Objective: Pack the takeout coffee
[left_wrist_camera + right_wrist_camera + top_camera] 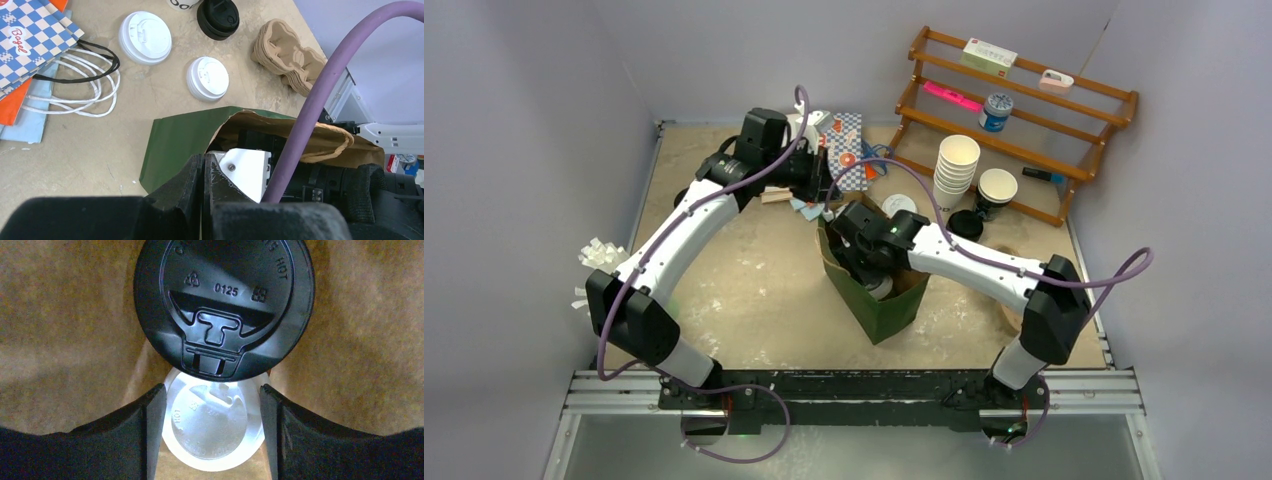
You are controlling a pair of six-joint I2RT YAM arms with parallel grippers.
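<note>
We see the green bag (pixel 892 312) standing open approx. mid-surface (pixel 754 290), a bit twd. the right edge. The right gripper (pixel 211 395) is down inside it. The takeout coffee (pixel 212 435) sits low in the bag, only its white lid showing, w/ the jaws either side of the lid and right against its rim. We can't tell whether they squeeze it or just flank it. A black-lidded cup (pixel 225 305) is in the bag too, its lid overlapping the coffee's in the right wrist view. The left gripper (pixel 203 164) is at the bag's far rim, jaws closed tight together; paper betw. them or not, we can't tell. Two white lids (pixel 145 37) lie beyond the bag.
</note>
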